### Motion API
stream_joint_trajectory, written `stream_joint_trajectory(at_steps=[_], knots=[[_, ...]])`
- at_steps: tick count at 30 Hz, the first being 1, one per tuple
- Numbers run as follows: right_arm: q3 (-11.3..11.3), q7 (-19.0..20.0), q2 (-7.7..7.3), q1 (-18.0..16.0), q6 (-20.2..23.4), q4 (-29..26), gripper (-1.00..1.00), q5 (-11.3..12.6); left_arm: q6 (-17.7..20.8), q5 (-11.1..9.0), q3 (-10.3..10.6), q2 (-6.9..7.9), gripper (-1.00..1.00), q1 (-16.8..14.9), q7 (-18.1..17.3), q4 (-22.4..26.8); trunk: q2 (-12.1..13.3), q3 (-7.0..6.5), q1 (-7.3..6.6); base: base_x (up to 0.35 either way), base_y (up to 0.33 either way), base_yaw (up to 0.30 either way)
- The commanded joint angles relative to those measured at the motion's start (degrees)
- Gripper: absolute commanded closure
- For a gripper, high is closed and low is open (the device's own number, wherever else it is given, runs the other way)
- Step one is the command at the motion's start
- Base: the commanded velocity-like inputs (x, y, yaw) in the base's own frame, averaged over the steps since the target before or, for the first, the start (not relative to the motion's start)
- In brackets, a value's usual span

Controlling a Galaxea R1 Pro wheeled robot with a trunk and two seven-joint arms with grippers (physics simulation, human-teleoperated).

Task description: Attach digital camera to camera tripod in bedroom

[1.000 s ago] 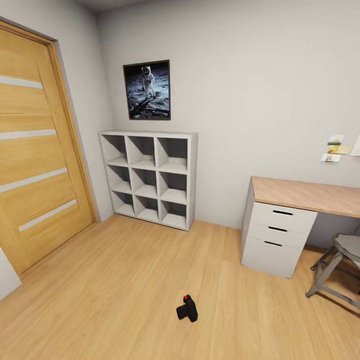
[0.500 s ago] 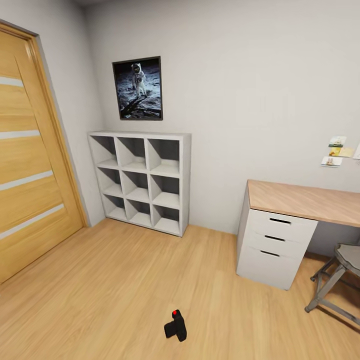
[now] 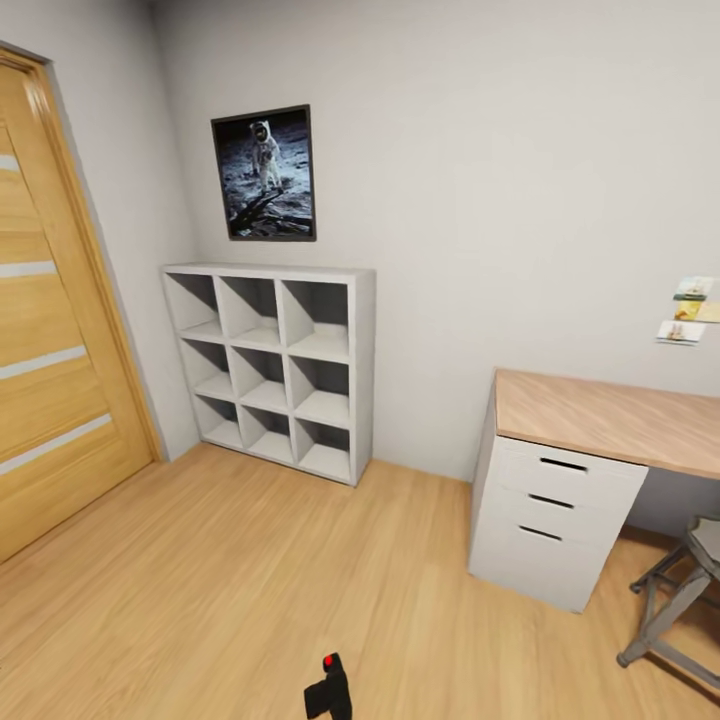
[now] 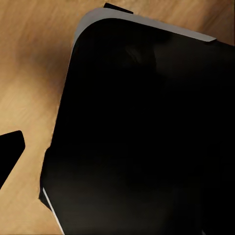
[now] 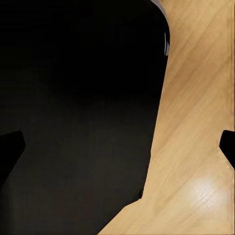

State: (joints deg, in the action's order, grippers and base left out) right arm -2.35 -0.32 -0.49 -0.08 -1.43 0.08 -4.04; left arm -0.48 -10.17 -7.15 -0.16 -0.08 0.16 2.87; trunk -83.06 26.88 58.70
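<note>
The digital camera (image 3: 328,688), a small black box with a red button on top, lies on the light wood plank floor (image 3: 230,560) at the bottom edge of the head view. The camera tripod is out of view. In the right wrist view my right gripper (image 5: 117,147) is open, with one dark fingertip (image 5: 10,147) at each side edge and a large black body in view between them. In the left wrist view my left gripper (image 4: 117,147) shows one fingertip (image 4: 10,152) far out at the edge; the other is lost against a large black body (image 4: 147,137).
A white cube shelf (image 3: 268,365) stands against the far wall under an astronaut picture (image 3: 264,173). A wooden door (image 3: 50,330) is at the left. At the right are a desk with white drawers (image 3: 550,510) and a grey metal stool (image 3: 680,600).
The whole head view has shifted, so shelf, door and picture sit further left and the digital camera lower in the picture. Nothing in the room itself has moved.
</note>
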Motion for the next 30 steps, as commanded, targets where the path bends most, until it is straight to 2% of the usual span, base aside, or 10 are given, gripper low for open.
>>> stream_joint_trajectory(at_steps=[1, 30], knots=[[-0.2, 0.0, -0.02, 0.0, -0.1, 0.0, -1.0, -0.4, -0.1, -0.2, -0.3, -0.02, -1.0, 0.0, 0.0, 0.0, 0.0, 0.05, 0.03, 0.281, -0.231, 0.223], [-0.2, 0.0, -0.07, 0.0, -0.1, 0.0, -1.0, -0.5, 0.0, -0.4, -0.3, -0.01, -1.0, 0.0, 0.0, 0.0, 0.0, 0.05, 0.03, 0.281, -0.231, 0.263]])
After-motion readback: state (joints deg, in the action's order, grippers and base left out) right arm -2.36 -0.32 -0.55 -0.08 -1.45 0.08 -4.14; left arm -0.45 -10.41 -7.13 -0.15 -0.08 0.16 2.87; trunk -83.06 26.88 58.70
